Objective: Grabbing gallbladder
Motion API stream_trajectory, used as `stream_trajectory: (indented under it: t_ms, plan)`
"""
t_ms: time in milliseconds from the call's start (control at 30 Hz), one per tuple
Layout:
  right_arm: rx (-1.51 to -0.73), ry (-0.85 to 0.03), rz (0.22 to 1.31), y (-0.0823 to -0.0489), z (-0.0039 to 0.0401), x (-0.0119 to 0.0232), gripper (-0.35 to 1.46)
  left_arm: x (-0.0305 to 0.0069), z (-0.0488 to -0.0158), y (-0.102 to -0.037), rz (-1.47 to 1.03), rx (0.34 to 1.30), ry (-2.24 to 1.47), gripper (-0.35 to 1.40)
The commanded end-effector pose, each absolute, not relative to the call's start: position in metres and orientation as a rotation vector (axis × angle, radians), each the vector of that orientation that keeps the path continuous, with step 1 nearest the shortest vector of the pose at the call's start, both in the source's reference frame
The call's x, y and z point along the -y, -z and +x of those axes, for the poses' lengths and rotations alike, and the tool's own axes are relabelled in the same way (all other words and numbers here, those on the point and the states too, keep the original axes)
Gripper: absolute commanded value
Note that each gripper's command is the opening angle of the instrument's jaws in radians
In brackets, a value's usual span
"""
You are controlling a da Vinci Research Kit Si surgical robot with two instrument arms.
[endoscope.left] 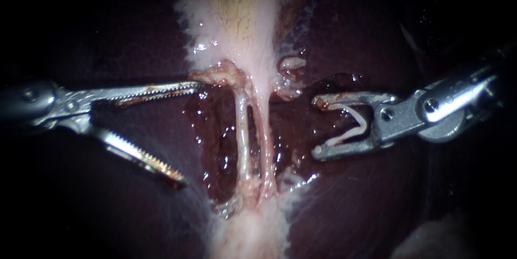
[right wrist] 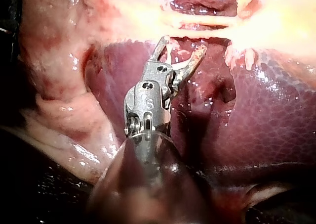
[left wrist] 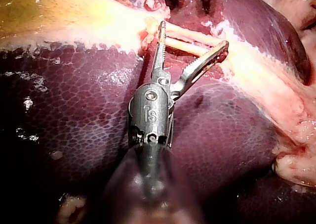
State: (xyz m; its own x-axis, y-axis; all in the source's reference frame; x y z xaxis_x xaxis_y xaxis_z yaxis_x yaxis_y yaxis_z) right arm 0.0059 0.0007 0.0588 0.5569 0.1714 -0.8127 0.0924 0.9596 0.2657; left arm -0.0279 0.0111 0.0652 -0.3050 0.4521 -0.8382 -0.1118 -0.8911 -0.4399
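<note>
The pale gallbladder [endoscope.left: 231, 16] [left wrist: 59, 11] narrows downward into two thin tubes [endoscope.left: 243, 130] [left wrist: 190, 41] that cross a raw, dark red bed in the liver [endoscope.left: 134, 216]. My left instrument [endoscope.left: 188, 130] [left wrist: 193, 35] comes in from the left with its serrated jaws wide open. Its upper jaw tip touches the frayed tissue at the gallbladder's base, and its lower jaw hangs over the liver. To the right of the tubes, my right instrument [endoscope.left: 318, 127] [right wrist: 182, 43] holds a white clip [endoscope.left: 355, 127] between its spread jaws, clear of the tubes.
Dark liver [left wrist: 74, 110] [right wrist: 266, 115] lies on both sides of the dissected bed. Small pale tissue tags [endoscope.left: 291, 65] sit right of the gallbladder's neck. Pale fatty tissue [right wrist: 54, 105] lies beside my right instrument.
</note>
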Motion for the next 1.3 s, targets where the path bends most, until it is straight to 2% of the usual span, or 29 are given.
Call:
stream_trajectory:
  t_ms: [33, 200, 433, 667, 933, 1067, 1300]
  plan:
    - [-0.983, -0.047, 0.293, -0.0588, 0.0059, -0.0007, 0.5, -0.0112, -0.0279, -0.0653, -1.589, 0.426, -2.244, 1.09]
    - [-0.983, -0.047, 0.293, -0.0588, 0.0059, -0.0007, 0.5, -0.0123, -0.0275, -0.0655, -1.585, 0.432, -2.237, 1.06]
    - [-0.983, -0.048, 0.293, -0.0588, 0.0059, -0.0007, 0.5, -0.0167, -0.0265, -0.0668, -1.543, 0.384, -2.221, 1.03]
    - [-0.983, -0.048, 0.293, -0.0588, 0.0059, -0.0007, 0.5, -0.0194, -0.0277, -0.0708, -1.533, 0.364, -2.215, 0.91]
    - [-0.983, -0.047, 0.293, -0.0588, 0.006, -0.0006, 0.5, -0.0197, -0.0291, -0.0749, -1.496, 0.356, -2.25, 0.77]
    - [-0.983, -0.048, 0.293, -0.0589, 0.006, -0.0006, 0.5, -0.0194, -0.0295, -0.0757, -1.464, 0.399, -2.244, 0.76]
    - [-0.983, -0.048, 0.292, -0.0589, 0.0061, -0.0006, 0.5, -0.0195, -0.0292, -0.0768, -1.419, 0.432, -2.241, 0.45]
